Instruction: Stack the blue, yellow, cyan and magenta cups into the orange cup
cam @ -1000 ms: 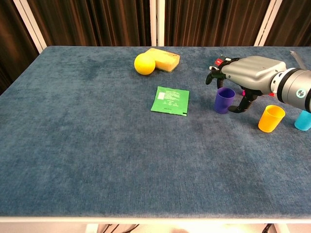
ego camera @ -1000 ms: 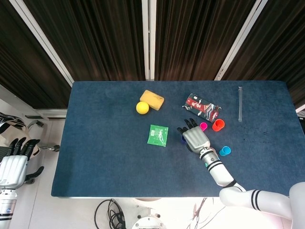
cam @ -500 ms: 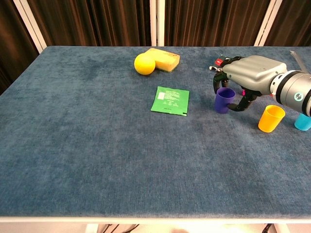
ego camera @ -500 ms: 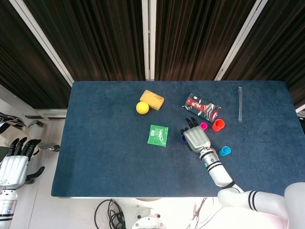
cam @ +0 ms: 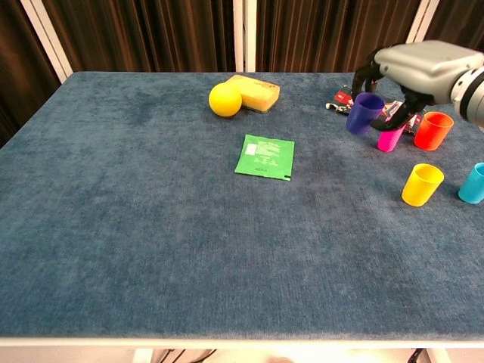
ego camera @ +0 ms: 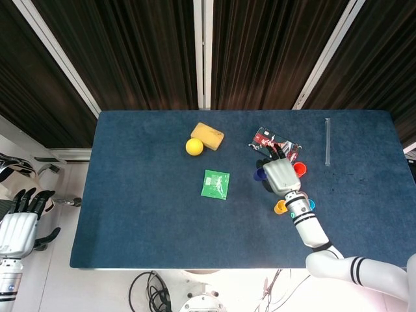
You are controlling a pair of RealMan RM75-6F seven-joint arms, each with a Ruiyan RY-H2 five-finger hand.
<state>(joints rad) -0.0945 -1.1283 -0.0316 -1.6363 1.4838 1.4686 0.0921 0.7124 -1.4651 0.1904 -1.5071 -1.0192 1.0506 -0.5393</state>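
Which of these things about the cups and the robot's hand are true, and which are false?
1. The right hand holds the blue plastic cup above the table. True.
2. The small yellow plastic cup is already inside the orange plastic cup. False: it stands alone on the blue cloth.
3. The yellow ball sits beside the yellow sponge block. True.
4. The flat green packet lies under the magenta plastic cup. False: they lie well apart.
5. The left hand holds the cyan plastic cup. False: it holds nothing, off the table.
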